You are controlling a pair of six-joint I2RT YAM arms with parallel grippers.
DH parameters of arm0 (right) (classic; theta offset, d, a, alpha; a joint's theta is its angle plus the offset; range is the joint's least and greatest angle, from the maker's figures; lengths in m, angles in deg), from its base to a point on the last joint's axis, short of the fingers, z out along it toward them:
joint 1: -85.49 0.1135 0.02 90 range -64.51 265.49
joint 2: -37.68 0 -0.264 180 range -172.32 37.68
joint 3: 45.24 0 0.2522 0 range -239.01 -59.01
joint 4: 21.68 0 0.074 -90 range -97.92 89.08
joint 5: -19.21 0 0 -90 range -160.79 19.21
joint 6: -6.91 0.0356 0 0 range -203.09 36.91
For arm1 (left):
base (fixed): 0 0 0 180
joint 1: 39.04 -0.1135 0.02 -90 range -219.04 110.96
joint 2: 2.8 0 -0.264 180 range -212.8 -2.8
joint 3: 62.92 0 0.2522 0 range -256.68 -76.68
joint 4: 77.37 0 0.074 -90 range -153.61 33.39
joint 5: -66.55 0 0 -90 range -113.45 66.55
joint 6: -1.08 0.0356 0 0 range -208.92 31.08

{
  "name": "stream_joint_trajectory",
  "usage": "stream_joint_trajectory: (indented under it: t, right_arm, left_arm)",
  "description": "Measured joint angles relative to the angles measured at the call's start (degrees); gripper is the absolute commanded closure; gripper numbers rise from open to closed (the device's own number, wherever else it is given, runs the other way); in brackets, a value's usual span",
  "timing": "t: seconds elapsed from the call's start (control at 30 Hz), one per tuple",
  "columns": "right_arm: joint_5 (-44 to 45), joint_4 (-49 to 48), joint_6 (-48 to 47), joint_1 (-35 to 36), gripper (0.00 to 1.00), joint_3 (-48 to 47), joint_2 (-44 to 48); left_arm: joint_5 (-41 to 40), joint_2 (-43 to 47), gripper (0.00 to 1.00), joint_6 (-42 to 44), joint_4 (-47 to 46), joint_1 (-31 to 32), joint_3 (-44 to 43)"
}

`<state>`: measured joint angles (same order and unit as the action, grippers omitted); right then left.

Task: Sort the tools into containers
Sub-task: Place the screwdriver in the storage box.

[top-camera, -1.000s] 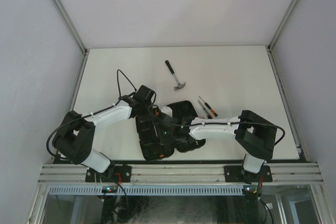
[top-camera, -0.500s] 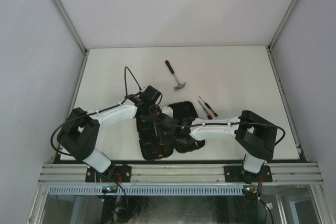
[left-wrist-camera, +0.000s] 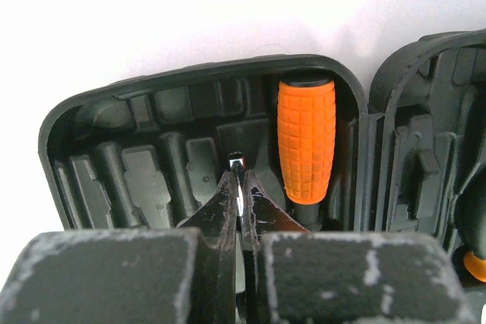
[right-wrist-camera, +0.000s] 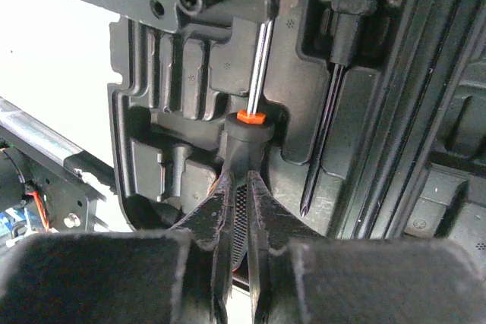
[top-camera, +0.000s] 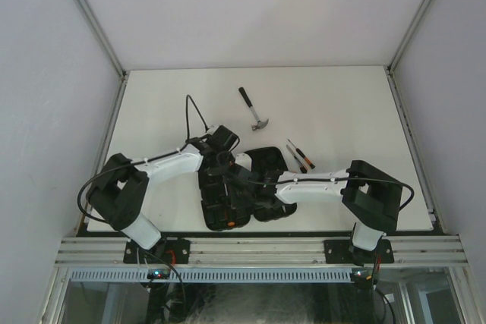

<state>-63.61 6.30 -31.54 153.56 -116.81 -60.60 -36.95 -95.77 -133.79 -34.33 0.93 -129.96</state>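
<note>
The black tool case lies open near the front edge, its moulded slots facing up. My right gripper is shut on the black handle of a long screwdriver with an orange collar. Its steel shaft runs up to my left gripper, which is shut on the shaft's tip over the left half of the case. An orange-handled tool sits in a slot beside it. A slim black screwdriver lies in another slot. The hammer and two slim screwdrivers lie on the table.
The white table has grey walls on three sides and a metal rail along the near edge. Both arms cross over the case. The hammer lies behind the case, the loose screwdrivers to its right.
The left arm has swung a little to the right, bringing its gripper further over the case. The right arm has barely moved and keeps its hold on the handle.
</note>
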Motion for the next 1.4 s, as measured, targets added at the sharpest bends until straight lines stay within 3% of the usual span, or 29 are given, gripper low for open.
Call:
stream_joint_trajectory:
  t: [1.4]
  right_arm:
    - [5.57,-1.22,5.9,1.07,1.0,1.14,-1.62]
  left_arm:
    - [-3.89,-0.15,1.0,-0.2,-5.38,1.79,1.7]
